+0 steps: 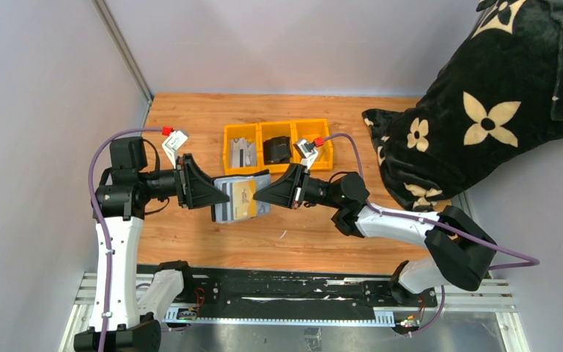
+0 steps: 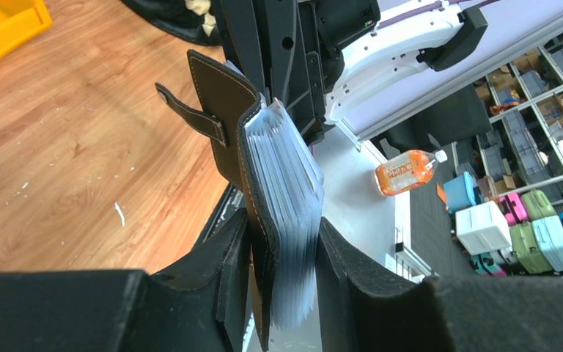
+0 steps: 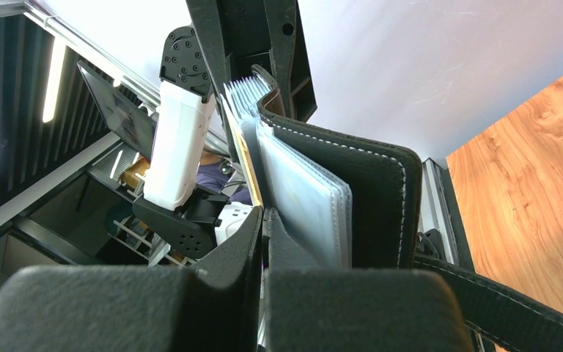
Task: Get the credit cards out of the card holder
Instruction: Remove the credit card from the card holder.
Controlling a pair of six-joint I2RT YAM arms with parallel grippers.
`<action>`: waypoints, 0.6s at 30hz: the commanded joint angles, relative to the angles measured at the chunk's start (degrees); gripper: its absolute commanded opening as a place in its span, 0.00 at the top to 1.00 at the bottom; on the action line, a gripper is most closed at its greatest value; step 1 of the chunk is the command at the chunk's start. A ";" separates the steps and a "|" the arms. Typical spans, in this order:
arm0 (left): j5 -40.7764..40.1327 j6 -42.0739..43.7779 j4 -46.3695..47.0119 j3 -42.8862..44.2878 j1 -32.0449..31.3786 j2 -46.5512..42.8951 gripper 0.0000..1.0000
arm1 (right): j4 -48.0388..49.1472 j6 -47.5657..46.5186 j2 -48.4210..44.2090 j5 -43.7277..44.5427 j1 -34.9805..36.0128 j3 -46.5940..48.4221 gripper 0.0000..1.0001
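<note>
Black card holder (image 3: pixel 374 183) with white stitching, tan-gold card (image 1: pixel 247 195), yellow tray (image 1: pixel 258 123), black blanket (image 1: pixel 484 154) with cream flowers.

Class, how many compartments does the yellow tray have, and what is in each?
3. In the yellow tray: left holds a grey item, middle a black object, right is partly hidden by the right arm.

Wooden tabletop (image 1: pixel 190 235), pale scraps (image 2: pixel 119 213) scattered on it. Yellow three-compartment tray (image 1: pixel 277 123) at far side, dark object in middle compartment. Black plush cushion, cream flower print (image 1: pixel 484 110), far right, overhanging edge. Orange bottle (image 2: pixel 407 170) lying off-table; coloured cases (image 2: pixel 528 227) beyond.
</note>
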 commanded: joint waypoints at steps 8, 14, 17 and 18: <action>5.07 -1.65 0.12 1.49 -0.27 -0.16 0.85 | 2.01 0.79 0.77 -0.34 0.31 2.13 0.94; 4.73 -1.91 0.04 1.94 -0.25 0.29 0.88 | 8.00 4.65 4.79 -1.85 1.53 4.92 0.63; 4.74 -2.13 0.11 2.22 -0.24 0.13 0.88 | 8.21 4.67 5.41 -1.91 1.62 5.48 0.64; 4.77 -2.17 0.12 2.37 -0.25 0.09 0.88 | 8.11 4.57 5.47 -1.95 1.62 5.53 0.65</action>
